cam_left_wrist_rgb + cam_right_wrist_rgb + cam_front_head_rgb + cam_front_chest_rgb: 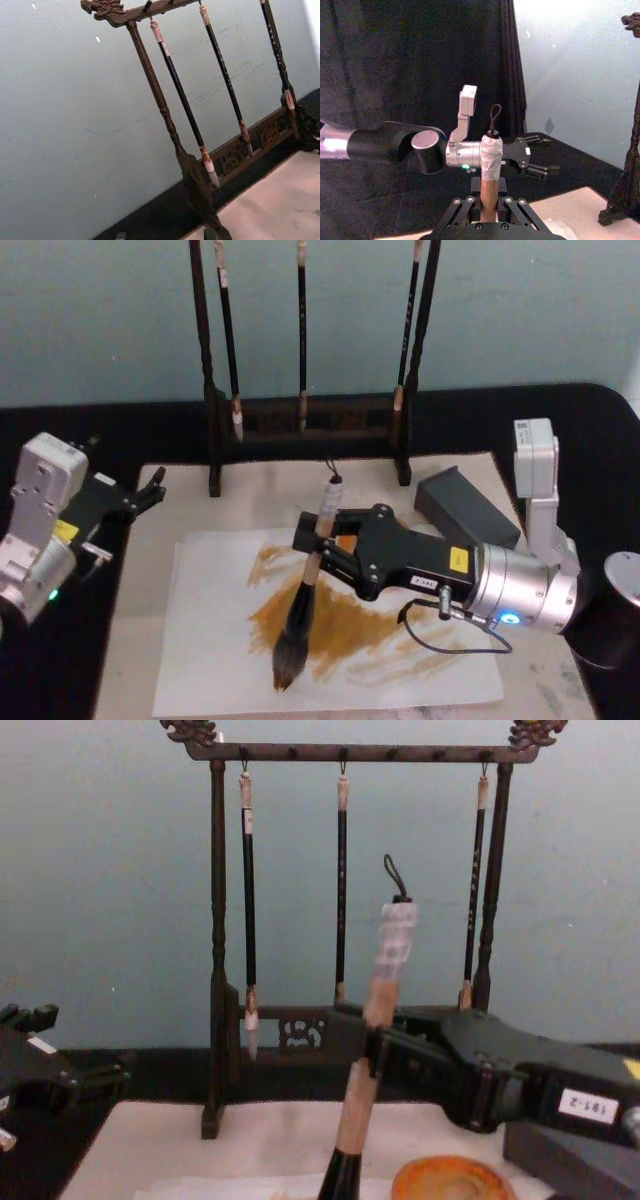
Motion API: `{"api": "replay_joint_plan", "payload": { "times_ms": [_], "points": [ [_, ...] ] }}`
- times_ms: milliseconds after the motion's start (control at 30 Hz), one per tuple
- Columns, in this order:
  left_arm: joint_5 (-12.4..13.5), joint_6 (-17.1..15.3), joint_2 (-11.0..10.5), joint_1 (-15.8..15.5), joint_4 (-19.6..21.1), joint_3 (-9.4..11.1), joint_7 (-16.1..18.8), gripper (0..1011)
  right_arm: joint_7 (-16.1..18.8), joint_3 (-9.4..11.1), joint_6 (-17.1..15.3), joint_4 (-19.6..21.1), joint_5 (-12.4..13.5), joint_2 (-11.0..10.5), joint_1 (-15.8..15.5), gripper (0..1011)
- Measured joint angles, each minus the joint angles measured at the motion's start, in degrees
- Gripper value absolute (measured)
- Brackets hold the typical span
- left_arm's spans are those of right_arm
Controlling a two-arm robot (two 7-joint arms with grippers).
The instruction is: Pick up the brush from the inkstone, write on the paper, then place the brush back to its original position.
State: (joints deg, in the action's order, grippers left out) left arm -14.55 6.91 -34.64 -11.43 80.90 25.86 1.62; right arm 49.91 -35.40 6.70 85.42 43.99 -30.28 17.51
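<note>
The brush (313, 570) stands nearly upright over the paper (205, 640), its dark tuft (289, 652) held above the sheet over brown strokes (345, 625). My right gripper (312, 542) is shut on the tan handle, reaching in from the right. The chest view shows the handle (372, 1020) gripped mid-length (372, 1048), with the taped top and loop above. An orange round dish (450, 1182) lies under the gripper, and a dark rectangular block (465, 505) sits behind it. I cannot tell which is the inkstone. My left gripper (152, 490) rests open at the mat's left edge.
A dark wooden rack (300, 430) with three slim black-handled brushes (341, 890) stands across the back of the beige mat (130, 640). A black cloth (560, 430) covers the table around it. A grey round object (625, 575) sits at the right edge.
</note>
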Motion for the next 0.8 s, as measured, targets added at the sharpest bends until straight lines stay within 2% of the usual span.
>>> {"api": "replay_joint_plan", "payload": {
  "times_ms": [800],
  "points": [
    [0.0, 0.0, 0.0, 0.0, 0.0, 0.0, 0.0, 1010, -0.3, -1.0, 0.5, 0.3, -2.2, -0.8, -0.6, 176]
  ]
}}
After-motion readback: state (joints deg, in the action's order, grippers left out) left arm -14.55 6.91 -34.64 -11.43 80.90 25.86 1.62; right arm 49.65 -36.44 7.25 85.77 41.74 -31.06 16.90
